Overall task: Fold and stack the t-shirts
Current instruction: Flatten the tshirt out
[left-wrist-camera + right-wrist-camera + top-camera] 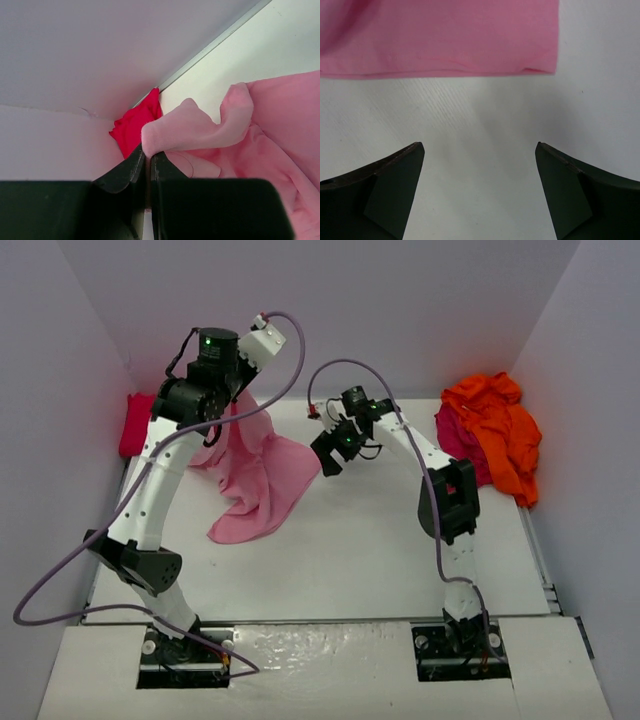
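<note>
Left tool (148,156) pinches the light pink t-shirt (262,478), holding it raised near the bench (380,550) far-left corner, apparently for spreading. Right tool (480,150) is spread, empty, facing the hem.

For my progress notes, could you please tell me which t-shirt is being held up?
The light pink t-shirt, pinched by the left pincer; the red, orange and crimson ones lie bunched at the sides.

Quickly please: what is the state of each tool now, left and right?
Left tool: closed, holding the light pink t-shirt.
Right tool: open, holding nothing.
</note>
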`<state>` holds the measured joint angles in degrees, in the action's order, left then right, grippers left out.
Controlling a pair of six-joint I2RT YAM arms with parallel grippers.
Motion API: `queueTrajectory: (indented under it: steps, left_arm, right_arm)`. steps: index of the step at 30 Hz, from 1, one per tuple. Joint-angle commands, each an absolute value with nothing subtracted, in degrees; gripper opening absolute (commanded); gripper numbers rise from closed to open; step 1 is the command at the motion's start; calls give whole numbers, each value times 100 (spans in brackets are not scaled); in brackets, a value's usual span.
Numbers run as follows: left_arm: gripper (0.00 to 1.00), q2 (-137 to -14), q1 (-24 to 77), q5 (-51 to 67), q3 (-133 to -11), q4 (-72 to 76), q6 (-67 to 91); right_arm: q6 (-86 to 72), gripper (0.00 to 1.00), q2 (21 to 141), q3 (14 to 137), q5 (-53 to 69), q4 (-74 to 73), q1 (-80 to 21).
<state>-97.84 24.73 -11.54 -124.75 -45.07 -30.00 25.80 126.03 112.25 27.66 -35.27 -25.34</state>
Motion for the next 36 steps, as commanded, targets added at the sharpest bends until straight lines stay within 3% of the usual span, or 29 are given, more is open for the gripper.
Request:
queueTrajectory:
  steps: [1, 8, 17, 24, 27, 29, 33, 36]
  left_arm:
    - [0, -9537, 2479, -1345, -12571, -4174, -3016]
    - [0, -9492, 2391, -1301, -12406, -4249, -2997]
    - [0, -9410, 2167, -1143, -12178, -4258, -2909]
    - [0, -9355, 2024, -1169, -12141, -4247, -2951]
    - [0, -9378, 1978, -1178, -12146, -4210, -2962]
    - [0, -9394, 1938, -1170, -12122, -4146, -2954]
    - [0, -9373, 1875, -1180, -11952, -3961, -2933]
    - [0, -9309, 1748, -1457, -11733, -3576, -2920]
  right_arm:
    - [2475, 87, 13462, 12289, 2851, -3725, -2610]
    - [2194, 86, 14776, 13769, 2090, -3700, -2619]
    - [1998, 81, 15055, 13947, 1792, -3160, -2645]
    - [2289, 58, 15071, 13762, 2273, -3167, -2832]
    - [2519, 35, 14935, 13426, 2381, -3173, -2986]
    - [2602, 3, 14901, 13269, 2214, -3173, -3060]
    - [2656, 0, 14841, 13167, 1793, -3188, -3154]
    - [2666, 0, 14575, 13119, 687, -3168, -3112]
